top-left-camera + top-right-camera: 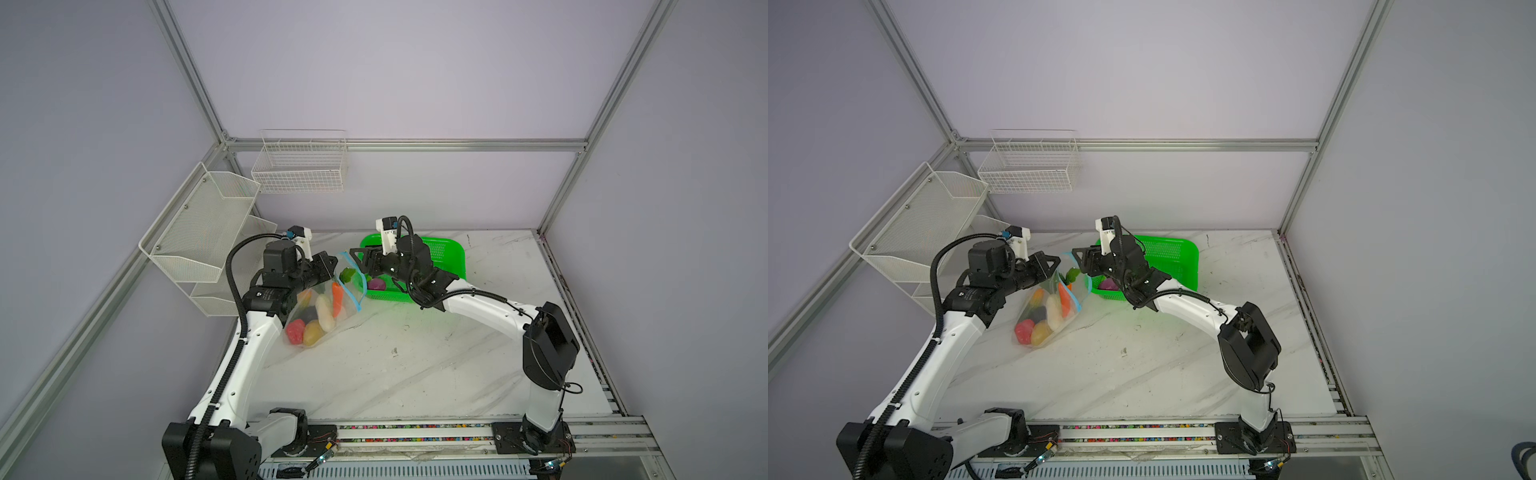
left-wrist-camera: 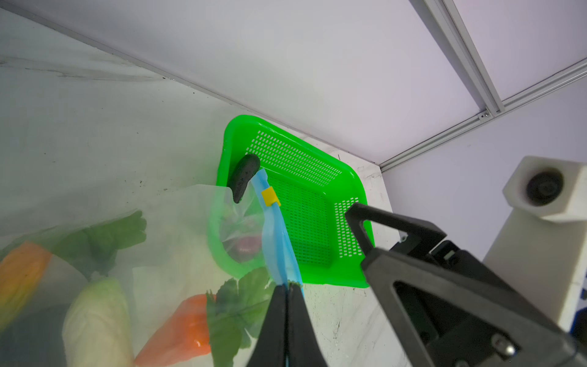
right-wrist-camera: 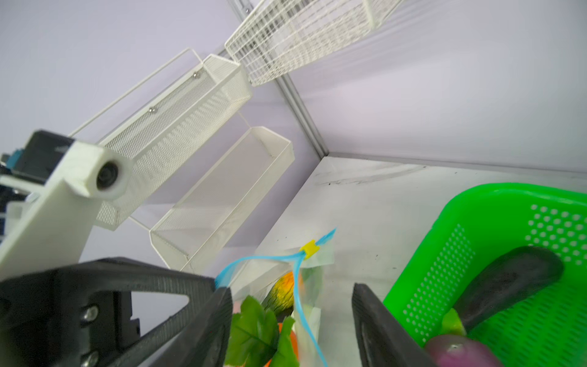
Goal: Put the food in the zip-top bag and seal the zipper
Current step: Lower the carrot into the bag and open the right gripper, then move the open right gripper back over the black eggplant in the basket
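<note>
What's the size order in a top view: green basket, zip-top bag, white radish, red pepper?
1. green basket and zip-top bag, about alike; the right arm hides part of the basket.
2. white radish.
3. red pepper.

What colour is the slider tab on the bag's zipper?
Yellow; the slider tab shows best in the left wrist view.

Both top views overlook the whole table point(image 1: 415, 365); close-in wrist views share the green basket point(image 2: 241, 124).
</note>
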